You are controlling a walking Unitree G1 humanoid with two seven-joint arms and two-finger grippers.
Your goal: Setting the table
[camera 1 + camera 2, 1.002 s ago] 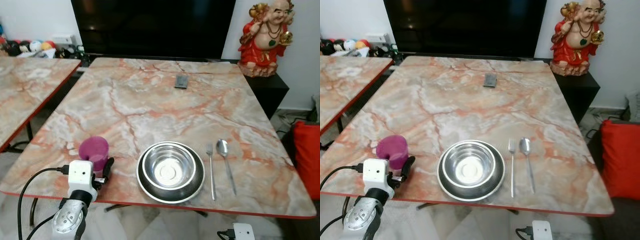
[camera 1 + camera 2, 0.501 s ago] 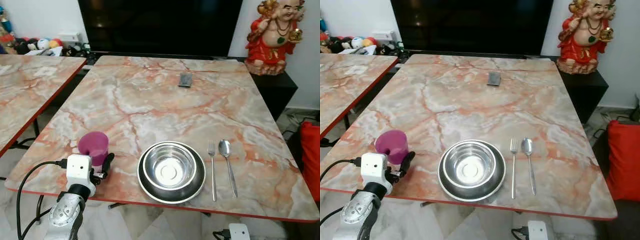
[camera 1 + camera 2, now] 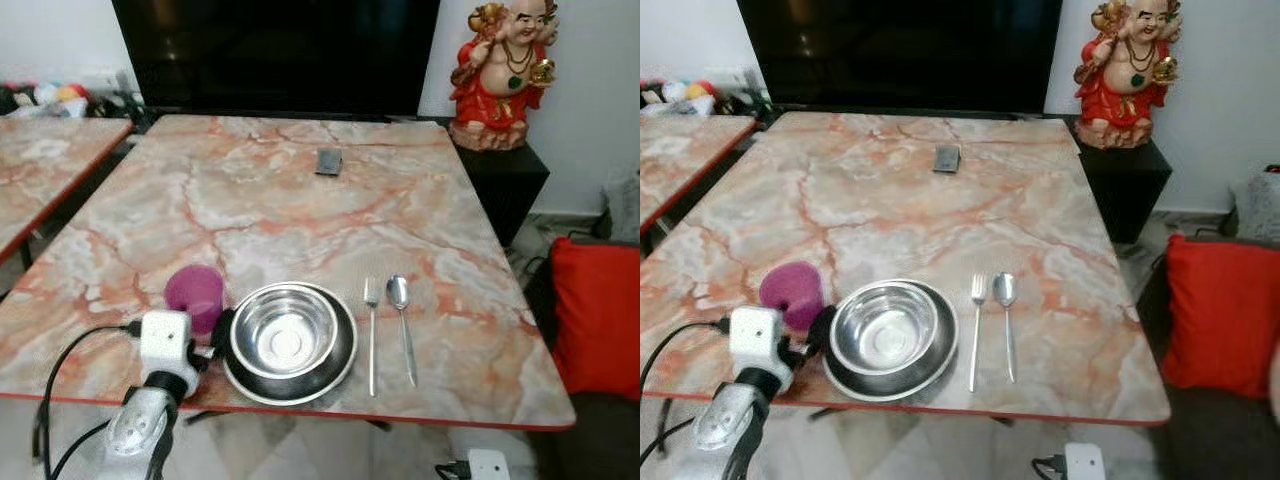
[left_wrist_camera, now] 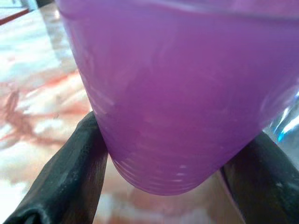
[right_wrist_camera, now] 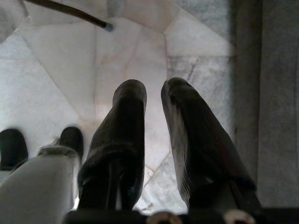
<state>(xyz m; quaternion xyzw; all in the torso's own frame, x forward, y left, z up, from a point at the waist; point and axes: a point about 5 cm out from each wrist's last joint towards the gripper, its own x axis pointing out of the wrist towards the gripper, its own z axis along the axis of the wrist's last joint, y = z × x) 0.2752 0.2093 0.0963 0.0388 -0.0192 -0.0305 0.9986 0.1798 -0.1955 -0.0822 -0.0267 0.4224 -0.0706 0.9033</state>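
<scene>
A purple cup [image 3: 194, 293] is held just above the marble table [image 3: 300, 200] near its front left edge, just left of a steel bowl [image 3: 288, 335] nested in a steel plate [image 3: 300, 392]. My left gripper [image 3: 202, 322] is shut on the purple cup; in the left wrist view its black fingers [image 4: 65, 182] press both sides of the cup [image 4: 177, 93] near its base. A fork [image 3: 371, 335] and a spoon [image 3: 402, 320] lie side by side to the right of the bowl. My right gripper [image 5: 154, 93] hangs idle over the tiled floor, open.
A small dark device [image 3: 329, 161] lies at the table's far middle. A red statue [image 3: 497, 75] stands on a black cabinet at the back right. A second marble table [image 3: 50, 170] is on the left, a red cushion [image 3: 600, 310] on the right.
The camera has shifted sideways. My left gripper has carried the purple cup to the right, so it is now much closer to the bowl.
</scene>
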